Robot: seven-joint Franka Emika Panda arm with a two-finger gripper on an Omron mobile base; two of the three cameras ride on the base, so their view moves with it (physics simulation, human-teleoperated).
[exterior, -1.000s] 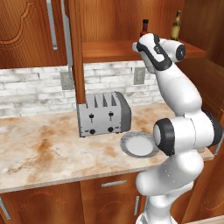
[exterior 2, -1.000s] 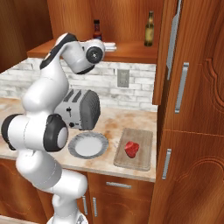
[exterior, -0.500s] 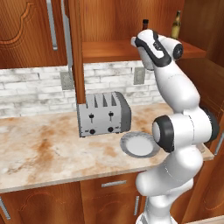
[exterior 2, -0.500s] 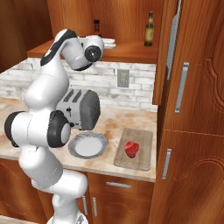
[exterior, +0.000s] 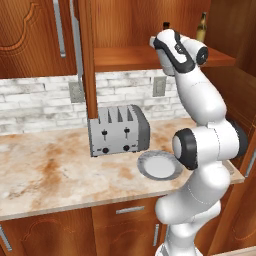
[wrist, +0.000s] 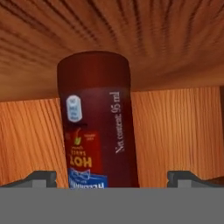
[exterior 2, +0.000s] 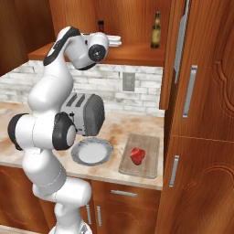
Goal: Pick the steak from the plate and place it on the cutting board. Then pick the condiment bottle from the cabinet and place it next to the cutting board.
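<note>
The dark red-brown condiment bottle (wrist: 98, 127) stands upright on the cabinet shelf (exterior 2: 137, 54), close in front of my hand. My gripper (wrist: 114, 177) is open, with one finger tip on each side of the bottle's lower body and not touching it. In the right base view the gripper (exterior 2: 113, 42) reaches onto the shelf just under the bottle's dark cap (exterior 2: 101, 25). The steak (exterior 2: 137, 155) lies on the cutting board (exterior 2: 146, 170), right of the bare plate (exterior 2: 93, 151). In the left base view the plate (exterior: 160, 165) lies by my arm.
A taller olive-green bottle (exterior 2: 156, 31) stands further right on the same shelf. A silver toaster (exterior 2: 84, 113) sits behind the plate. An open cabinet door (exterior: 86, 60) hangs left of the shelf, and tall panelled doors (exterior 2: 201, 91) close off the right.
My hand has pushed a little further into the shelf toward the condiment bottle. The jaws have stayed open; steak, board and plate have not moved.
</note>
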